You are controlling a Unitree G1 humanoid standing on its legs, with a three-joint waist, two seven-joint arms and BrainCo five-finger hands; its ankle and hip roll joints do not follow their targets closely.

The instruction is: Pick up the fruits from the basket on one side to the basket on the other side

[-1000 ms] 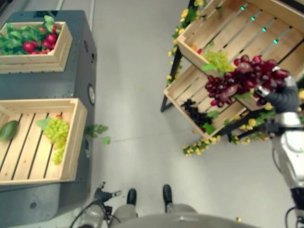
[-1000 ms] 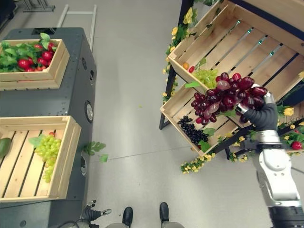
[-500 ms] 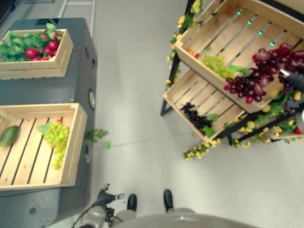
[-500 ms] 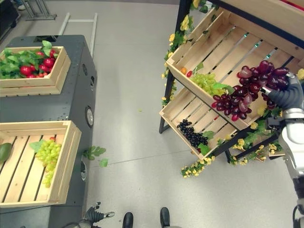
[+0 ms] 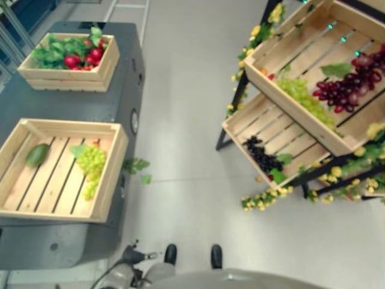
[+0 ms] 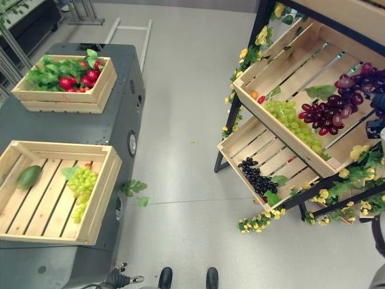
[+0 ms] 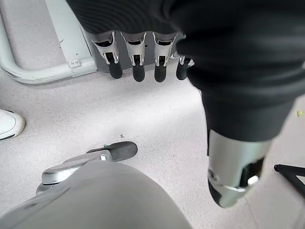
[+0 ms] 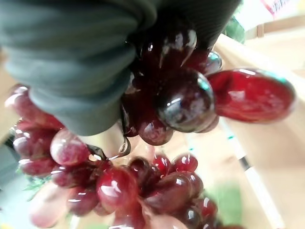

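A bunch of red grapes (image 6: 334, 107) hangs over the slats at the back right of the upper shelf crate (image 6: 283, 66). My right hand (image 6: 379, 103) is at the view's right edge, shut on the bunch. In the right wrist view the red grapes (image 8: 181, 100) press against the hand's dark cover (image 8: 71, 57) and its fingers are hidden. Green grapes (image 6: 290, 118) lie at the front of the same crate. My left hand (image 7: 138, 57) hangs low over the floor, fingers straight and holding nothing.
The lower shelf crate (image 6: 252, 144) holds black grapes (image 6: 256, 176). On the dark table at left, a near crate (image 6: 48, 208) holds green grapes (image 6: 82, 183) and a green fruit (image 6: 28, 176); a far crate (image 6: 36, 99) holds red fruits (image 6: 87, 75). A person's white shoe (image 7: 9, 124) is on the floor.
My right hand has carried the red grapes from in front of the shelf to over the back of the upper crate. The camera has shifted too.
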